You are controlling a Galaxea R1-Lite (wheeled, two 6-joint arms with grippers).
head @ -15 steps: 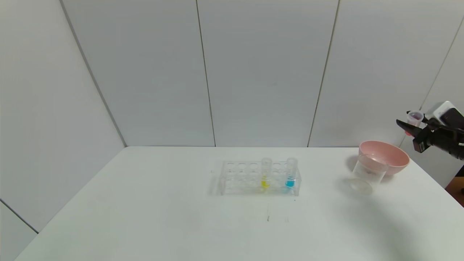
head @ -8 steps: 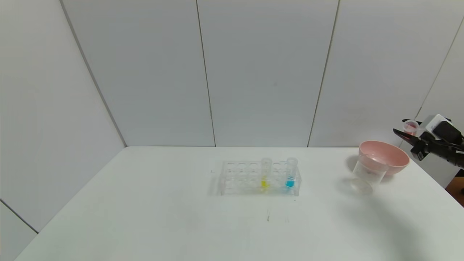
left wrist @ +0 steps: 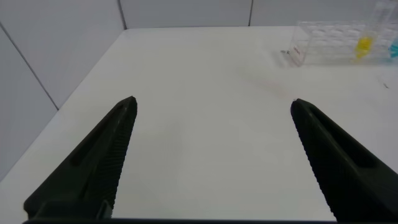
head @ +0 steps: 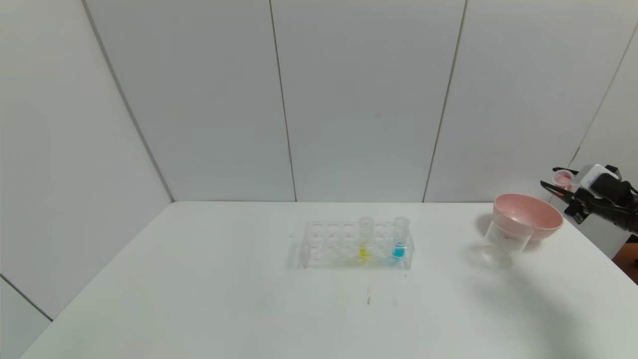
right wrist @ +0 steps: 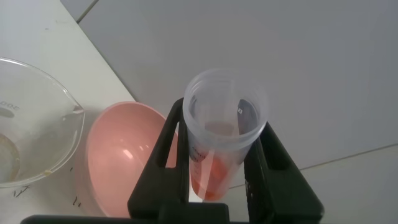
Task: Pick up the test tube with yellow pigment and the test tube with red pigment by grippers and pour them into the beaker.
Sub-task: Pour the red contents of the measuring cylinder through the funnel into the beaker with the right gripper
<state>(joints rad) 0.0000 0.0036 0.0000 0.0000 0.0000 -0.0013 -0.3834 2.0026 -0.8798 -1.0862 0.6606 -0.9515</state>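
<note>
Right gripper (head: 562, 183) fingers are clamping the red tube (right wrist: 217, 134) at far right, beyond the pink bowl (head: 541, 209); beaker (head: 506, 238) is awaiting the pour. Yellow tube (head: 365, 238) is sitting untouched in the rack (head: 329, 244); left gripper (left wrist: 211, 155) is hanging wide open, idle.

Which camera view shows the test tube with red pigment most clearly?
The right wrist view: the test tube with red pigment fills it, clamped in the right gripper. The head view shows it tiny; the left wrist view, not at all.

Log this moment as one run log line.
right gripper: shut on clear red-pigment test tube, beyond pink bowl | left gripper: open, empty | clear yellow-pigment tube: in rack
</note>
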